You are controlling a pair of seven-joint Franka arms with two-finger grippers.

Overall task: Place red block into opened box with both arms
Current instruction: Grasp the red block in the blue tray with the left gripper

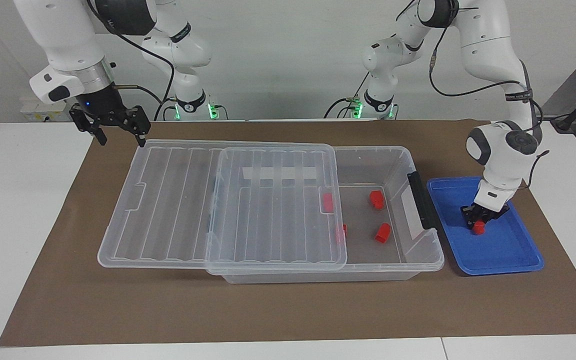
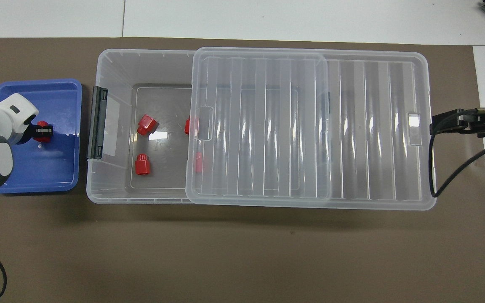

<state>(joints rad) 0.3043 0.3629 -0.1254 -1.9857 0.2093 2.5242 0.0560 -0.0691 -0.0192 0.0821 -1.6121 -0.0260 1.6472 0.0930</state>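
Observation:
A small red block [image 1: 478,229] [image 2: 43,131] sits in the blue tray [image 1: 503,252] [image 2: 57,168], with my left gripper [image 1: 478,223] [image 2: 44,133] shut on it from above. The clear box [image 1: 420,257] [image 2: 112,63] lies beside the tray, its ribbed lid [image 1: 178,200] [image 2: 373,126] slid toward the right arm's end, leaving the tray-side part uncovered. My right gripper [image 1: 122,140] [image 2: 436,124] hangs open over the mat by the lid's end, touching nothing.
Several more red blocks lie in the box: two in the uncovered part [image 1: 376,199] [image 1: 382,233], two half under the lid's edge [image 1: 328,201] [image 1: 342,231]. A black handle [image 1: 420,200] runs along the box's tray-side end. A brown mat [image 1: 288,310] covers the table.

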